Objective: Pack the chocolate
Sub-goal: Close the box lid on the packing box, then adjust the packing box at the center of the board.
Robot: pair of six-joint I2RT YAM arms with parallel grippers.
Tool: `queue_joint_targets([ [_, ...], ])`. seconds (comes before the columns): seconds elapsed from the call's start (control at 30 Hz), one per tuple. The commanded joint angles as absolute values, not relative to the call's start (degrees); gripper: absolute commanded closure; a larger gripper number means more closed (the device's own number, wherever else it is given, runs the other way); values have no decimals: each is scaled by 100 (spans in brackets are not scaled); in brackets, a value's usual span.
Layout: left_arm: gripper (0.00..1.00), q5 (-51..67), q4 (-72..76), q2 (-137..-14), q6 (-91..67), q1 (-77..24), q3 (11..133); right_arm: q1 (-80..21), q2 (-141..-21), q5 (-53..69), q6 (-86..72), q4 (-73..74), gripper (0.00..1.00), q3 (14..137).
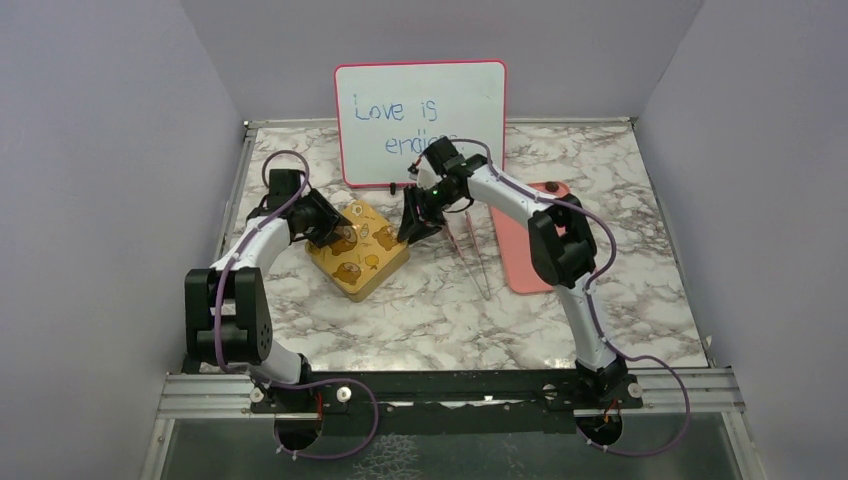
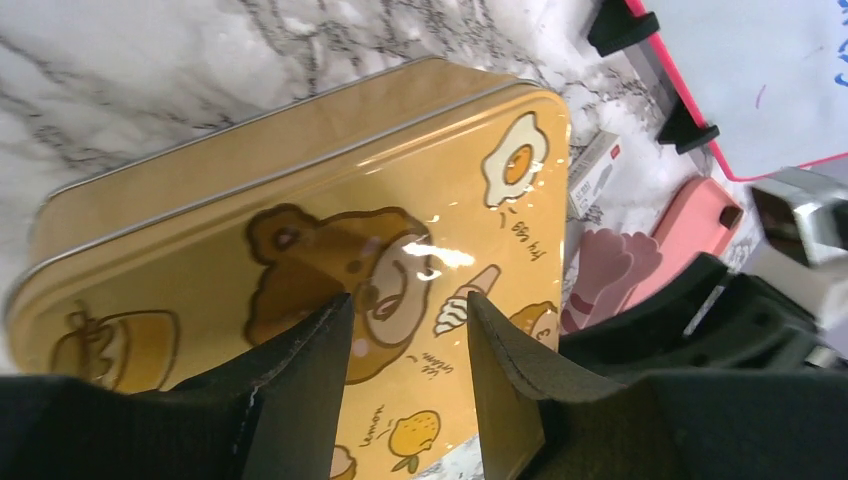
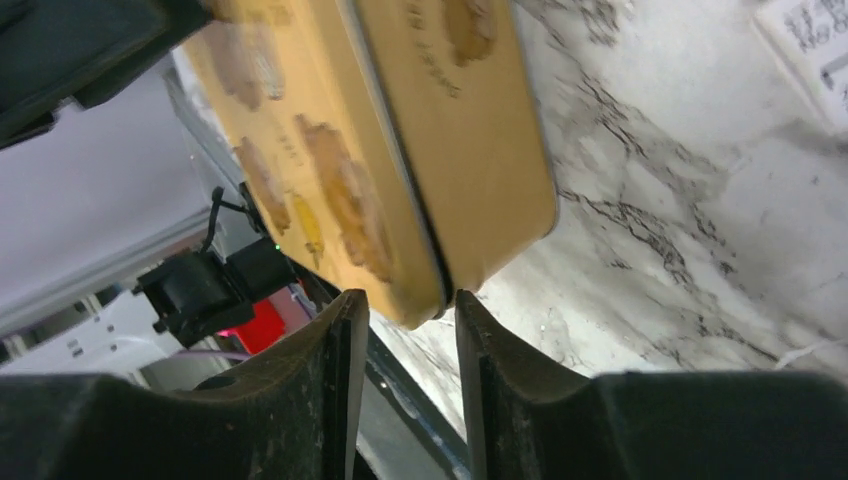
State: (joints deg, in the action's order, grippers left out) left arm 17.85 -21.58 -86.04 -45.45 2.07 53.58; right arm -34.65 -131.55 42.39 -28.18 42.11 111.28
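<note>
Grey-veined marble worktop [image 1: 620,300], walled in on three sides. At its far edge, propped upright, a pink-framed whiteboard [image 1: 420,100] with blue handwriting, partly hidden behind the right arm. Right of centre, flat on the marble, a pink tray [image 1: 512,258], crossed by the right arm's elbow; at its far end a small dark spot, too small to name. Left of centre, a gold tin [image 1: 365,265] printed with a bear, a fried egg and a lemon, lid on, turned corner-on to the near edge. No sight of the chocolate in any view; cannot tell whether inside the shut tin. Over the tin's left corner, the left tool [image 2: 408,305], fingers spread above the bear's face with nothing between them; cannot tell whether touching the lid. At the tin's right corner, the right tool [image 3: 405,297], fingers likewise parted, with that corner just at the gap between the tips, not clamped. Between tin and tray, a thin pair of tongs [image 1: 472,262] lying on the marble. On the marble near the tin, a small white printed card [image 3: 810,40].
</note>
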Motion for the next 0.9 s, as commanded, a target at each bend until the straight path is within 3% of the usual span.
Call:
queue_joint_targets([
  [0.0, 52, 1652, -2302, -8949, -4614, -113, 5318, -3519, -13337, 3429, -2570, 4990, 65, 11092],
  [0.1, 51, 1658, -2175, -8943, -4728, -158, 5466, -3500, -13073, 2920, -2498, 4831, 70, 10485],
  [0.37, 46, 1758, -2095, -9469, -4673, -109, 6231, -3503, -13231, 2453, -2450, 4974, 71, 10741],
  [0.6, 54, 1557, -2180, -9583, -4500, -53, 6260, -3503, -13178, 2474, -2407, 5459, 65, 11932],
  [0.73, 58, 1250, -2410, -9576, -4469, -53, 6932, -3502, -12736, 2583, -2650, 5275, 66, 12050],
  [0.8, 60, 1069, -2808, -9672, -4432, -48, 7407, -3519, -12619, 2694, -2711, 5023, 75, 12031],
  [0.87, 60, 832, -3200, -9680, -4492, -53, 7682, -3529, -12535, 2829, -2798, 4676, 92, 11915],
])
